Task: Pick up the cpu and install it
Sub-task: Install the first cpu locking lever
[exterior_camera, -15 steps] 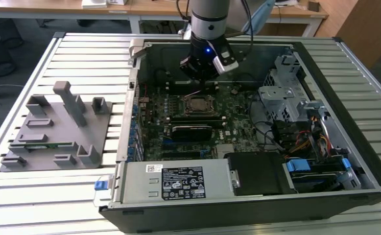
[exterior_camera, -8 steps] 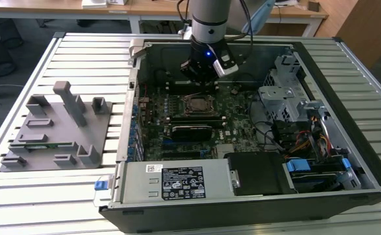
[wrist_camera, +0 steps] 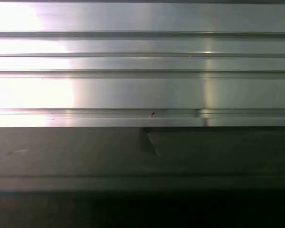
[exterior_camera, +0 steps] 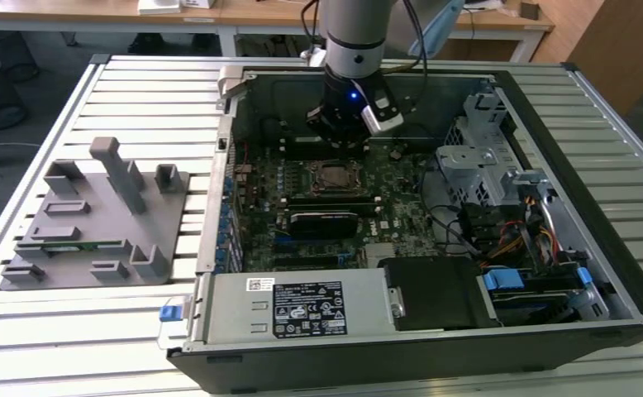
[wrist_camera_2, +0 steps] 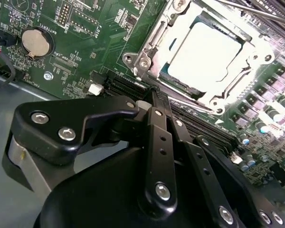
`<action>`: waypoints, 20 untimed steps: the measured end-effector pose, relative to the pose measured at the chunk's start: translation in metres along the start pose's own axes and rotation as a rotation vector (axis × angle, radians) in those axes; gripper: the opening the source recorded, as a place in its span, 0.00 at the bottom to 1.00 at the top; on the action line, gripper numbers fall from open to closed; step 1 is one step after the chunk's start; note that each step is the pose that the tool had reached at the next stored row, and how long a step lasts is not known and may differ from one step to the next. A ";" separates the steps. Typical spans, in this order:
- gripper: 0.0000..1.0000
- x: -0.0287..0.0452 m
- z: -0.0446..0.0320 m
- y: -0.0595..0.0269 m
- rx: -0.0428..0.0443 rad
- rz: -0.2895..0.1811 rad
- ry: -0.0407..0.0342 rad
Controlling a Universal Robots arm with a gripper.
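The cpu (wrist_camera_2: 206,52) lies flat in the open metal-framed socket (wrist_camera_2: 143,61) on the green motherboard; its silvery-white top glares in the second wrist view. In the exterior view the cpu (exterior_camera: 331,175) sits at the board's middle. My gripper (exterior_camera: 340,139) hangs inside the computer case just behind the socket, a little above the board. In the second wrist view the black fingers meet at the gripper (wrist_camera_2: 154,96) tip. It is shut with nothing in it, close beside the socket's edge and apart from the cpu.
A grey plastic tray (exterior_camera: 35,273) with upright posts stands on the slatted table at the exterior view's left, a green memory stick (exterior_camera: 73,246) lying in it. The case walls, drive cage (exterior_camera: 487,157), cables and power supply (exterior_camera: 299,308) ring the board. A coin battery (wrist_camera_2: 36,42) sits near the gripper.
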State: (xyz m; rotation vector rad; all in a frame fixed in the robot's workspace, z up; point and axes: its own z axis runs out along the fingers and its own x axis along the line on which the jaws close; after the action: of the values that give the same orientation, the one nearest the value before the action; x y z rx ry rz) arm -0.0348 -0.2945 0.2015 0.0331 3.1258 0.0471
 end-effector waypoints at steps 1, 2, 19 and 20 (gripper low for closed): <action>0.11 -0.0003 0.0009 0.0000 -0.0001 0.000 0.0000; 0.11 -0.0005 0.0016 0.0000 0.0000 0.000 -0.0001; 0.11 -0.0014 -0.0001 0.0000 0.0019 0.000 0.0000; 0.11 -0.0015 0.0002 0.0001 0.0025 0.000 -0.0001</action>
State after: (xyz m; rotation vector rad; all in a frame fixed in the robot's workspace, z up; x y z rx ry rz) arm -0.0333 -0.2944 0.2013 0.0329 3.1258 0.0432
